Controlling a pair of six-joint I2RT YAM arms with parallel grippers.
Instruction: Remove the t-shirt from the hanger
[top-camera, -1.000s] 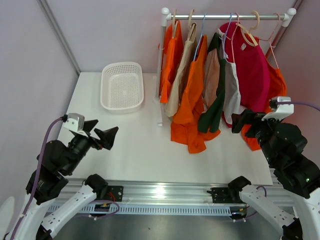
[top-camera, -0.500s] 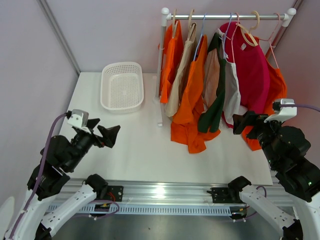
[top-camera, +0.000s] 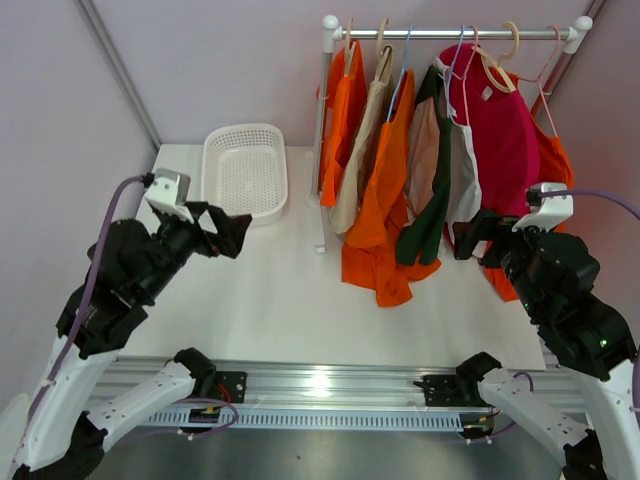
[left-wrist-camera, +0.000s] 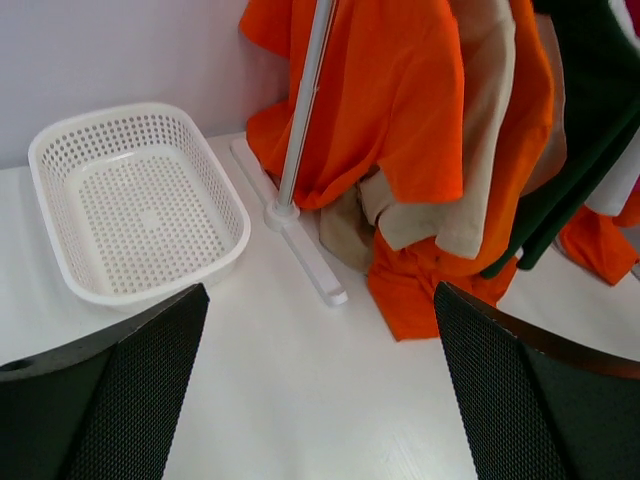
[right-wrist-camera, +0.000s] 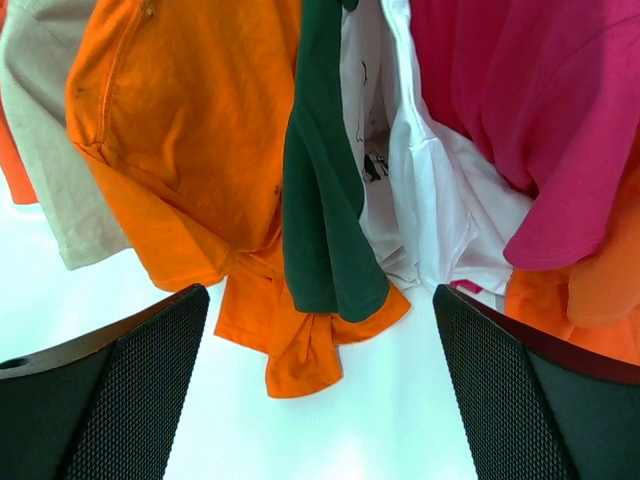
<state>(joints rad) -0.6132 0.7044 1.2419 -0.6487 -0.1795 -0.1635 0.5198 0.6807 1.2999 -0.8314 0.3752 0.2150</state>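
Note:
Several t-shirts hang on hangers from a rail (top-camera: 455, 33) at the back right: orange (top-camera: 347, 110), beige (top-camera: 365, 150), a long orange one (top-camera: 385, 200) with its hem on the table, dark green (top-camera: 432, 200), white (top-camera: 462, 185), magenta (top-camera: 505, 140). My left gripper (top-camera: 222, 232) is open and empty, left of the rack and near the basket. My right gripper (top-camera: 478, 240) is open and empty, just in front of the white and magenta shirts. The right wrist view shows the green shirt (right-wrist-camera: 325, 200) straight ahead.
A white perforated basket (top-camera: 244, 172) stands at the back left, also in the left wrist view (left-wrist-camera: 135, 200). The rack's white post and foot (left-wrist-camera: 300, 240) stand on the table between basket and shirts. Walls close in at the back and both sides.
My left gripper has risen and moved forward and right toward the basket. My right gripper has shifted slightly left and toward the shirts. The shirts have not moved.

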